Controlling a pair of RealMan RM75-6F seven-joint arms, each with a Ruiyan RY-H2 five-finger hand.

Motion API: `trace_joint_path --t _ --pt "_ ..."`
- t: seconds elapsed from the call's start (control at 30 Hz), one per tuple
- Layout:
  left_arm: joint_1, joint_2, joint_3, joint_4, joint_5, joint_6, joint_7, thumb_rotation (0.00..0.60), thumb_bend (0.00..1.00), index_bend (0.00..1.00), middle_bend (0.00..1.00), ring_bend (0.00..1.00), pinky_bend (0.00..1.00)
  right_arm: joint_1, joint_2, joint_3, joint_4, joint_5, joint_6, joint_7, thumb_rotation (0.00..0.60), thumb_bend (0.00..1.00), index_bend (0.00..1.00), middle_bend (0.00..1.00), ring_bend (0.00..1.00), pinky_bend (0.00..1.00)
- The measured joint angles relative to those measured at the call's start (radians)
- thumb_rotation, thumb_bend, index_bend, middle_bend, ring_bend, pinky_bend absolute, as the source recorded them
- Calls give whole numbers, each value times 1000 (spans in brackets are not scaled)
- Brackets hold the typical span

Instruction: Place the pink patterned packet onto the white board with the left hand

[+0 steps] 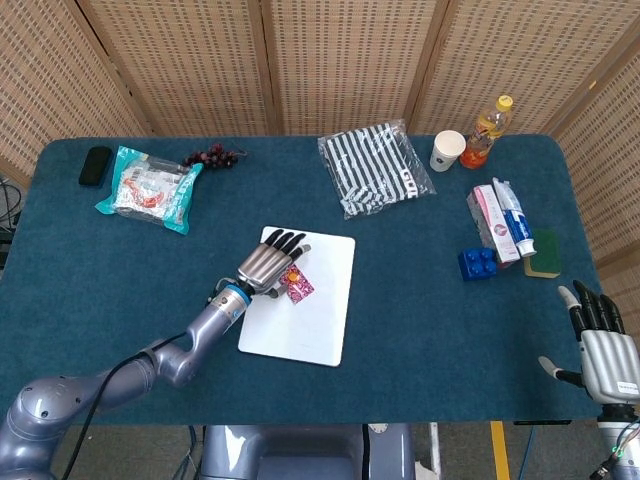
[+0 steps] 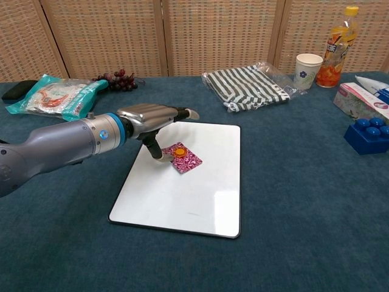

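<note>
The pink patterned packet [image 1: 299, 290] [image 2: 188, 160] lies flat on the upper left part of the white board [image 1: 312, 322] [image 2: 182, 201]. My left hand [image 1: 268, 264] [image 2: 152, 114] hovers over the board's left edge, its fingers stretched out flat above the packet. An orange cap lies on the packet beside the thumb; nothing is pinched. My right hand [image 1: 602, 345] hovers at the table's front right corner with fingers apart and nothing in it; the chest view does not show it.
A striped cloth bag [image 1: 375, 167], paper cup [image 1: 447, 150] and orange bottle [image 1: 484, 132] stand behind the board. Toothpaste boxes [image 1: 500, 220], a blue brick [image 1: 478, 263] and a green sponge [image 1: 545, 253] lie right. A teal snack bag [image 1: 148, 188], grapes [image 1: 212, 156] and a black object [image 1: 95, 164] lie far left.
</note>
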Motion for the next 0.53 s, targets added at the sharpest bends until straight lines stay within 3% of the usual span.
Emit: trace_joint_path --t 0.13,0.23,0.3,0.53 --pt "8 23 -5 -40 9 31 -16 600 265 0 0 0 0 0 0 1 1 1 0 -1 600 0 47 0 0 0" --pt "25 65 -5 -100 29 73 -30 600 68 0 0 0 0 0 0 1 2 2 1 0 600 0 47 0 0 0" --pt "44 105 -2 -152 46 116 -35 600 2 0 0 0 0 -1 -1 1 3 1 2 0 600 0 47 0 0 0" --pt "230 320 32 -411 69 393 30 600 0 0 0 0 0 -2 -4 0 1 -2 7 -8 600 0 47 0 0 0"
